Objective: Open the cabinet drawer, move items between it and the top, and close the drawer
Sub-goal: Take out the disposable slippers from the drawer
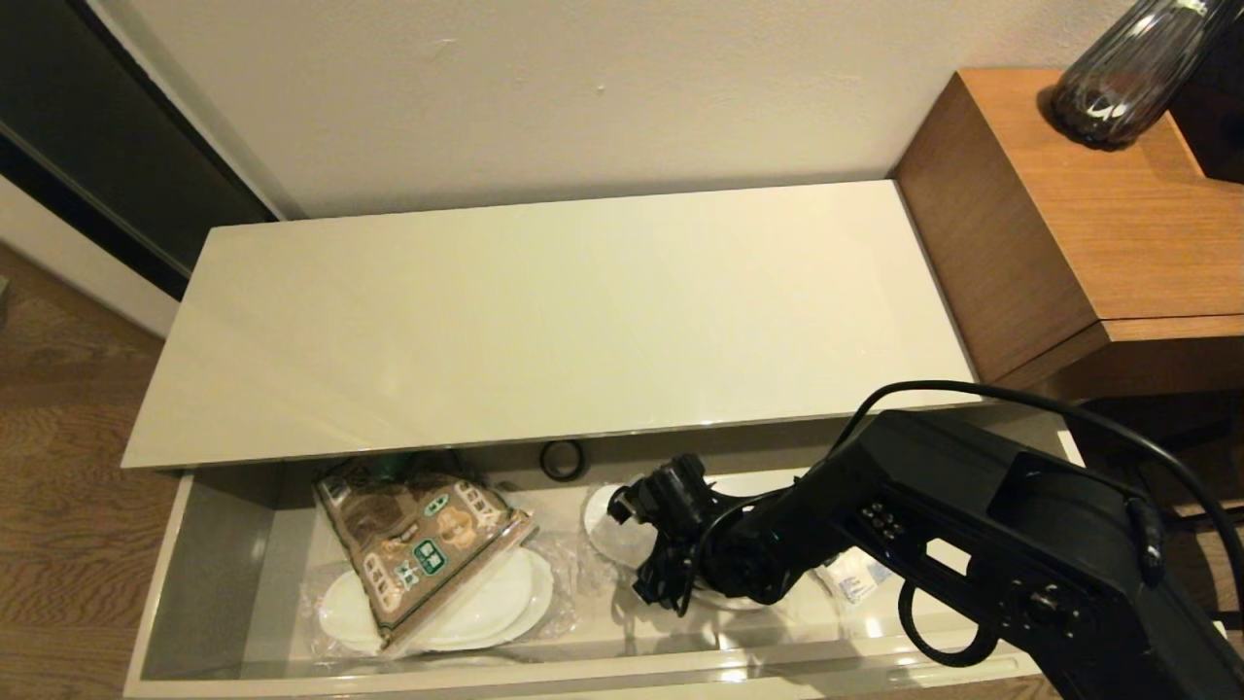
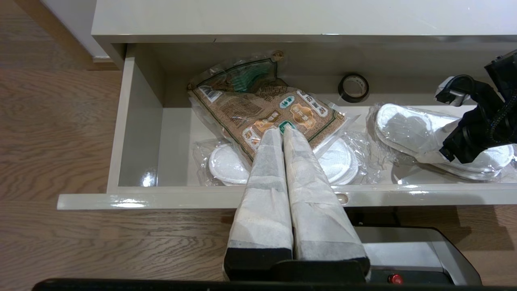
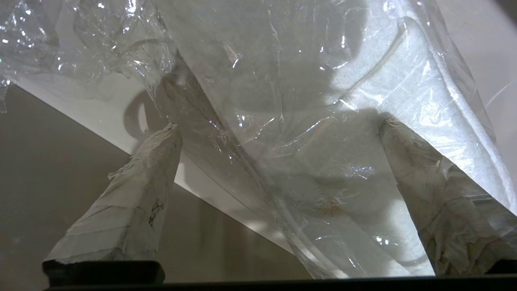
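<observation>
The right gripper [image 3: 278, 133], jaws spread wide, straddles plastic-wrapped white flat slippers [image 3: 307, 101] inside the open glossy beige drawer [image 1: 622, 671]; the left gripper [image 2: 282, 135] hangs shut.

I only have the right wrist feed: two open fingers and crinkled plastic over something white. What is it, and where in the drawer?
Observer: A wrapped slipper pair, just right of the open cabinet drawer's middle; right gripper open astride it.
Operator: Anything else in the drawer?
Observer: A snack bag lies on a second slipper pack at the left.
Operator: Tape roll?
Observer: By the back wall, mid-drawer.
Operator: Left arm?
Observer: Left gripper shut, parked in front of the drawer.
</observation>
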`<state>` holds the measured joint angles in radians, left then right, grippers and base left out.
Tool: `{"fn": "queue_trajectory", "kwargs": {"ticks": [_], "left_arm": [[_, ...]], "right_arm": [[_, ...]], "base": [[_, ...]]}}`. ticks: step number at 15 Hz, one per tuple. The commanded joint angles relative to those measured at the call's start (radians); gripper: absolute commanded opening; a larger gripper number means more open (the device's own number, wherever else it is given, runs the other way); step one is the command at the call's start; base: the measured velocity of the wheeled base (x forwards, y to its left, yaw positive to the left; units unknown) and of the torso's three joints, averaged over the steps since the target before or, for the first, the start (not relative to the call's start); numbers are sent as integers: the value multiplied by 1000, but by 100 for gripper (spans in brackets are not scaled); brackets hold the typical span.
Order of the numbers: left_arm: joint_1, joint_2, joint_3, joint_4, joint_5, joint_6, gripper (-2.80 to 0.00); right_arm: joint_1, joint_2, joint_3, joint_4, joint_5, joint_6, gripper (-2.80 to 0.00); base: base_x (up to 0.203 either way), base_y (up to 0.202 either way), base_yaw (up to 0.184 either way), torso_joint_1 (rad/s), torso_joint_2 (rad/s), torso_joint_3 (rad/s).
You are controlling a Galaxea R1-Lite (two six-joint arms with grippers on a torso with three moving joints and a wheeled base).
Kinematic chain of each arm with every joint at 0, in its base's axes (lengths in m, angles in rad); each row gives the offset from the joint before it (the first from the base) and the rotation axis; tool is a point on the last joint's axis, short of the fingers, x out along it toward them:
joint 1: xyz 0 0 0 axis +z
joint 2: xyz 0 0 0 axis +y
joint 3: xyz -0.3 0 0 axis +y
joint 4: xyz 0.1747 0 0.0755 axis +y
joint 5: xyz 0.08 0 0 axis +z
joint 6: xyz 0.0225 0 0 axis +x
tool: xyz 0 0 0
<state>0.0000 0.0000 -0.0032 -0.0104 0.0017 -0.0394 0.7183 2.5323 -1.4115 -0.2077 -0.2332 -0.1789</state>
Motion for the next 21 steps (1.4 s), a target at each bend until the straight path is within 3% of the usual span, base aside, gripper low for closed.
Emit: {"fn": "queue_trajectory", "kwargs": {"ticks": [1, 19, 21], "left_arm": [[0, 2, 0, 0, 0, -1, -280], [-1, 2, 0, 0, 0, -1, -280], [0, 2, 0, 0, 0, -1, -280]], "right_arm": [[0, 2, -1, -4, -2, -1, 0], [-4, 2, -3, 4, 0, 1, 0], [-12, 9, -29, 28, 39, -7, 0]], "base": [[0, 0, 0, 0, 0, 0], [0, 0, 0, 0, 0, 0], [0, 0, 0, 0, 0, 0]]}}
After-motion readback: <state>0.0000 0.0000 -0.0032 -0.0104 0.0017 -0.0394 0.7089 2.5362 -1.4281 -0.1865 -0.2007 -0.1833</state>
